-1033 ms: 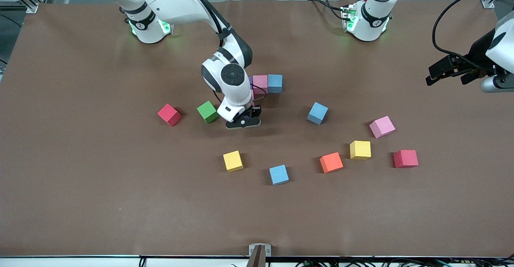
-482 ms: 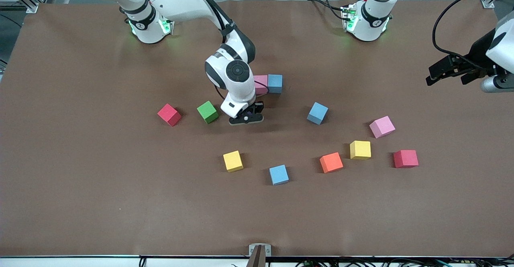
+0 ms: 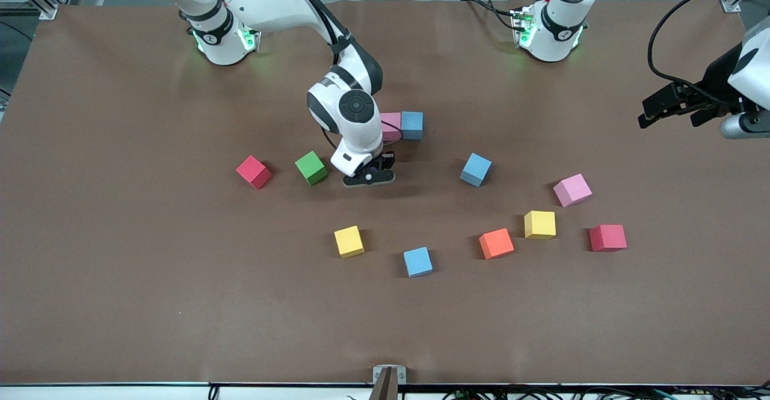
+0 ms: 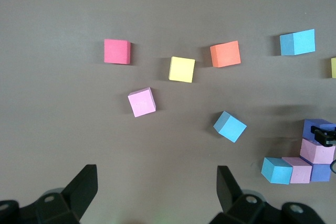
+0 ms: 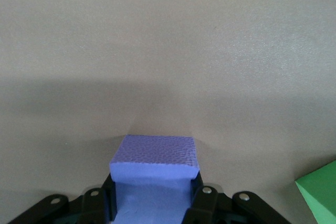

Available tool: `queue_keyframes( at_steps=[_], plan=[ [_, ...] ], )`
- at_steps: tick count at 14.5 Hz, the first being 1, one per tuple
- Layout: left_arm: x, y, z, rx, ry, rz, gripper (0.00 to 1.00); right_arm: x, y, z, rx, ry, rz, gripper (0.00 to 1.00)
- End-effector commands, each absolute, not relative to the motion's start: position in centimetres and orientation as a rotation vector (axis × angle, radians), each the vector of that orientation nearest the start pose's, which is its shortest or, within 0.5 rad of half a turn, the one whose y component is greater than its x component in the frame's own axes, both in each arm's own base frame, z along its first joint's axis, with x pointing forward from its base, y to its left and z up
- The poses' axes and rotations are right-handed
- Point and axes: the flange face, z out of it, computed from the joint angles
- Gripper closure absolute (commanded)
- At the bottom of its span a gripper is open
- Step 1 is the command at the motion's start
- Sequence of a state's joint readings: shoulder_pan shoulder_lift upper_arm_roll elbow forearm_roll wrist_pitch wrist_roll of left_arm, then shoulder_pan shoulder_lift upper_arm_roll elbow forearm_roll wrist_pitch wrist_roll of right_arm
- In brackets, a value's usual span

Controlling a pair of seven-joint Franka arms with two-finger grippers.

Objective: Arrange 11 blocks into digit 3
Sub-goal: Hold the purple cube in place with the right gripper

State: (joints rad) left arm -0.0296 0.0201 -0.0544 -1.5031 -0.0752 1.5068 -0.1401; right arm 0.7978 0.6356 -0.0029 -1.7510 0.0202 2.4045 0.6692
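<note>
The right pincer [image 3: 368, 178] is clamped on a purple block [image 5: 155, 167], low over the brown tabletop [image 3: 120, 237] beside the green block [image 3: 311, 167] and just nearer the front camera than the started row, a pink block [image 3: 391, 126] touching a light blue block [image 3: 412, 125]. The left pincer [image 3: 678, 110] waits in the air at its arm's end of the tabletop, fingers [image 4: 81, 190] spread wide and holding nothing. Loose blocks are scattered nearer the camera: yellow [image 3: 349, 241], light blue [image 3: 417, 261], orange [image 3: 496, 243], another yellow [image 3: 539, 224], pink [image 3: 572, 189] and a tilted light blue [image 3: 476, 169].
</note>
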Motion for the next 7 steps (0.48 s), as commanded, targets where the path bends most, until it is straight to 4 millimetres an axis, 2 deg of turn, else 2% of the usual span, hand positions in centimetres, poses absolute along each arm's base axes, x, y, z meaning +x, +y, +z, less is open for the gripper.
queue_keyframes(
  at_steps=[1, 7],
  plan=[
    [55.08, -5.34, 64.19, -3.225, -0.086, 0.035, 0.0, 45.35, 46.7, 19.51, -3.146, -0.139, 0.06, 1.0],
    [55.02, -5.49, 64.27, -3.224, -0.081, 0.032, 0.0, 45.8, 46.19, 19.45, -3.149, -0.124, 0.059, 1.0]
  ],
)
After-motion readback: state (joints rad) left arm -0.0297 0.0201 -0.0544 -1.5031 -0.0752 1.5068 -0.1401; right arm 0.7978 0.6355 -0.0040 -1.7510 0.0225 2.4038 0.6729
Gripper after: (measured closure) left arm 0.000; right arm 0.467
